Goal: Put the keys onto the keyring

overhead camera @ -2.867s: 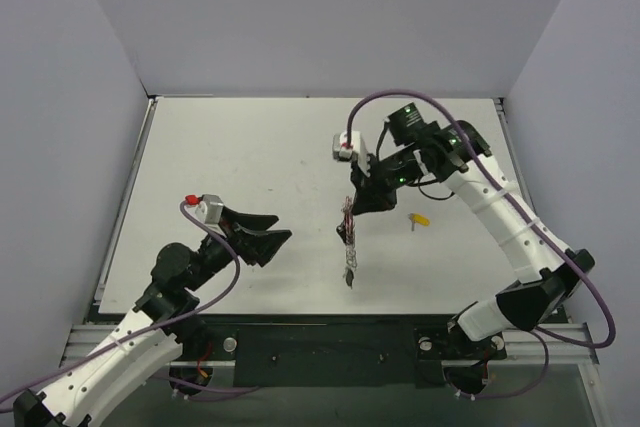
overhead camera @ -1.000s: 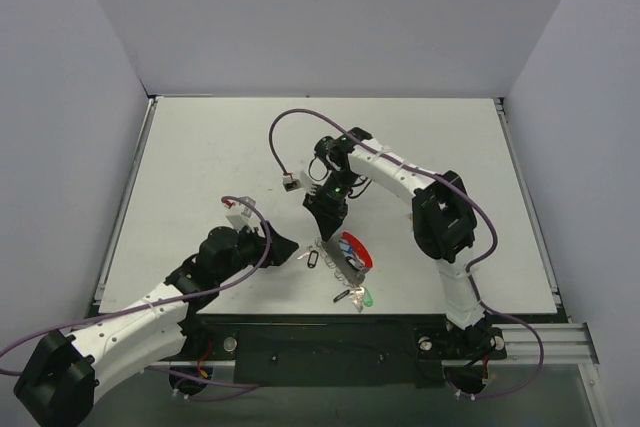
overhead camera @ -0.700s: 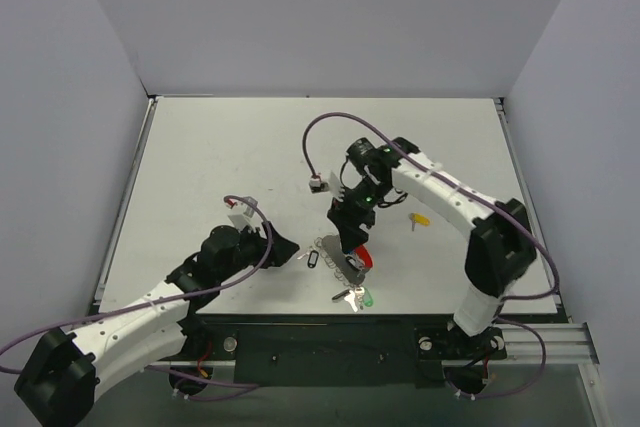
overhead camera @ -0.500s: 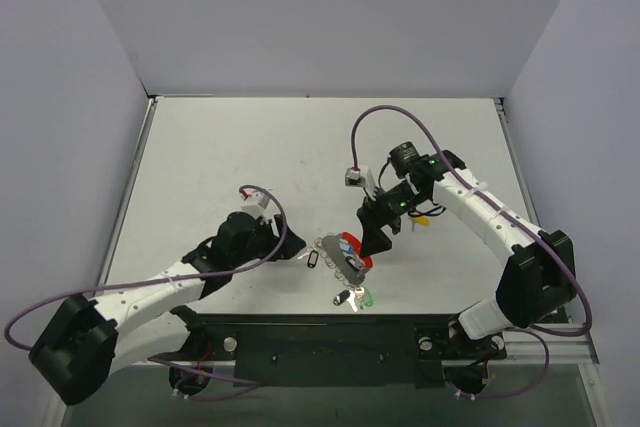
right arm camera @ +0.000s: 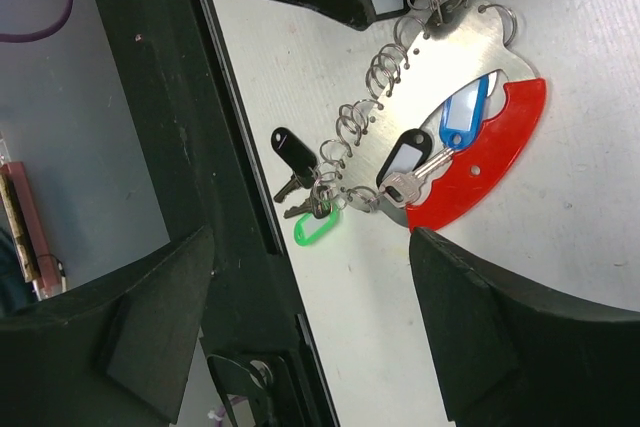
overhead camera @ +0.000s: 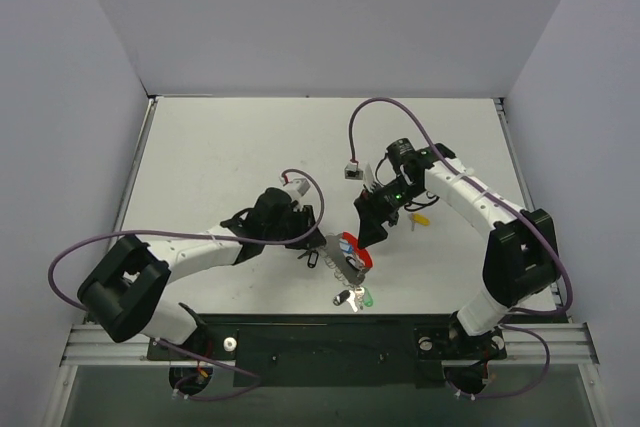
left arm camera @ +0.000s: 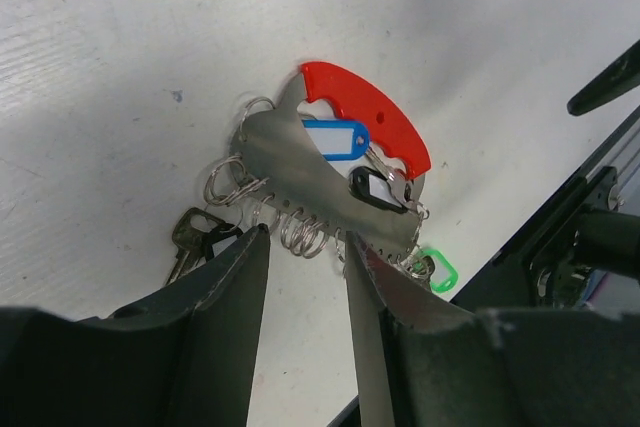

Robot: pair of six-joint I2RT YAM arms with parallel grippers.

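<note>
The keyring [overhead camera: 345,252] is a silvery plate with a red curved edge [left arm camera: 365,112] and several split rings [left arm camera: 300,232] along its near side. On it lie blue and black tags and a silver key [right arm camera: 415,179]. A dark key and a green tag [overhead camera: 366,298] hang at its near end. A yellow key [overhead camera: 420,218] lies apart to the right. My left gripper [left arm camera: 305,242] is open narrowly, its tips at the rings, with the plate's ringed edge between them. My right gripper [right arm camera: 315,277] is wide open above the plate's right side, holding nothing.
The black front rail [right arm camera: 160,97] runs close to the plate's near end. Purple cables [overhead camera: 375,107] loop above both arms. A small black tag [overhead camera: 312,259] lies beside my left fingers. Grey walls enclose the white table [overhead camera: 220,157].
My left gripper has slid right up to the plate's rings and its jaws have narrowed. My right gripper moved from the plate's left to its right and opened wide.
</note>
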